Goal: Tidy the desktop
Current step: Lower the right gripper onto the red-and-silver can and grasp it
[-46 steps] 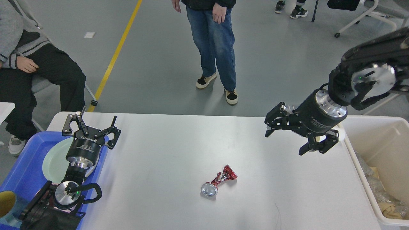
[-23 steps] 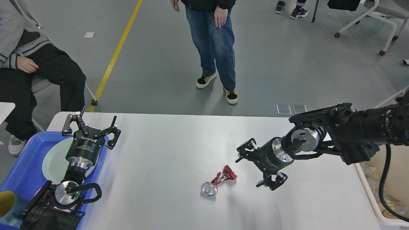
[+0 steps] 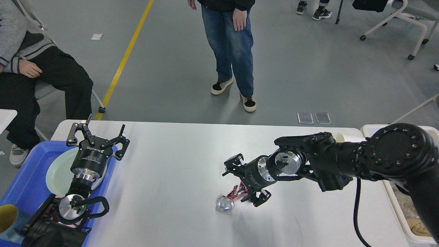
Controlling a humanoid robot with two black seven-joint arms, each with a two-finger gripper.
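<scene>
The white-grey desktop [image 3: 164, 164] fills the lower part of the head view. A crushed red can [image 3: 228, 200] with a shiny silver end lies near its middle. My right gripper [image 3: 242, 184] reaches in from the right and hovers open over the can's red crumpled end, fingers spread to either side of it. My left gripper [image 3: 97, 133] stands open at the desktop's left edge, above a pale green plate [image 3: 58, 173], with nothing between its fingers.
A blue tray [image 3: 24, 185] holds the plate at the left. A cream-white bin [image 3: 404, 219] with crumpled waste stands at the right edge. A seated person [image 3: 31, 68] and a standing person [image 3: 229, 44] are beyond the desk.
My right arm swung down and leftward from above the desktop, left of the bin, to the crushed can, staying open. The left arm has not moved.
</scene>
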